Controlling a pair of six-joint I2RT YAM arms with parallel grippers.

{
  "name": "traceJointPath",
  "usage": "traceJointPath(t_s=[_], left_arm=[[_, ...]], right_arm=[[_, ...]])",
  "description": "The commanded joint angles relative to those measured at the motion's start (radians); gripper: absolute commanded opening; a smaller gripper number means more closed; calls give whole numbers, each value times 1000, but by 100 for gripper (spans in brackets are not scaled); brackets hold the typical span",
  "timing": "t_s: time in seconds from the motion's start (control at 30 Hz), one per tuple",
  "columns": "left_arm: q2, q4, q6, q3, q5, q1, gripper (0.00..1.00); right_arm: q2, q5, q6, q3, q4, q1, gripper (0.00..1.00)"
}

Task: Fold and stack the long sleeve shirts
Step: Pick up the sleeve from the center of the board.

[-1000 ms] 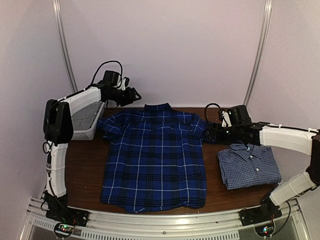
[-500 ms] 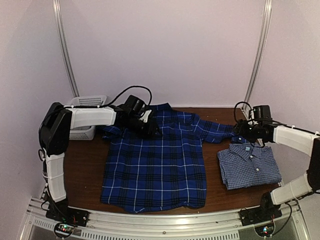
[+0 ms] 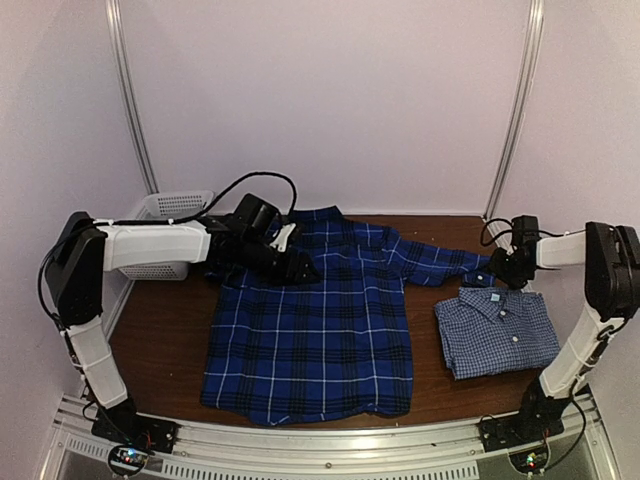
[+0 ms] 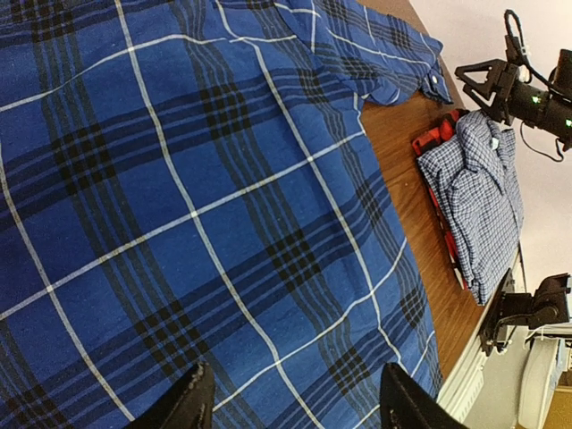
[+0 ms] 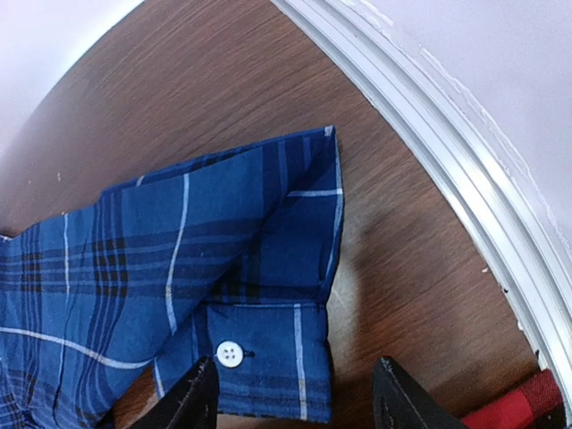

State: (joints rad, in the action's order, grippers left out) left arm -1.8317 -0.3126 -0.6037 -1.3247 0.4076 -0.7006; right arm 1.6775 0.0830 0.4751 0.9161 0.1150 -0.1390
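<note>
Lying flat on the brown wooden bench (image 3: 165, 340), the dark royal-blue plaid shirt (image 3: 310, 330) stretches one sleeve (image 3: 435, 262) rightward, beyond the folded pale check shirt (image 3: 497, 332); its buttoned cuff (image 5: 268, 357) sits just under the right tool (image 5: 290, 393), spread apart and empty. The left tool (image 4: 290, 398), likewise apart, hovers over the shirt's body.

A dark brown wooden table (image 3: 165, 335) is boxed in on three sides by plain pale walls (image 3: 330, 100), all washed in a soft, slightly lilac light that's spread pretty evenly. Two slim metal uprights are set against the back wall, the left pole (image 3: 132, 110) and the right pole (image 3: 516, 110), both bowed a bit. The near table edge is trimmed with a slotted aluminium rail (image 3: 330, 445).
</note>
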Motion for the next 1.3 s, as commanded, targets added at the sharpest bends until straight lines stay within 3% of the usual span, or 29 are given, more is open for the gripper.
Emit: traceJointPath(t_s=[0.0, 0.47, 0.63, 0.73, 0.97, 1.03, 1.27], left_arm=[[45, 35, -11, 32, -13, 0, 64], [56, 35, -24, 50, -23, -2, 64], [55, 35, -24, 50, -20, -3, 64], [58, 36, -24, 54, -21, -3, 64], [67, 36, -24, 67, -17, -4, 64], [70, 35, -24, 67, -18, -4, 64], [82, 35, -31, 62, -21, -5, 64]], right_arm=[[70, -102, -41, 64, 8, -10, 60], [220, -159, -84, 169, 46, 17, 61], [274, -188, -98, 212, 75, 57, 57], [310, -165, -98, 234, 81, 64, 50], [321, -121, -106, 301, 115, 64, 8], [304, -104, -106, 322, 126, 64, 1], [182, -57, -105, 378, 173, 78, 0]])
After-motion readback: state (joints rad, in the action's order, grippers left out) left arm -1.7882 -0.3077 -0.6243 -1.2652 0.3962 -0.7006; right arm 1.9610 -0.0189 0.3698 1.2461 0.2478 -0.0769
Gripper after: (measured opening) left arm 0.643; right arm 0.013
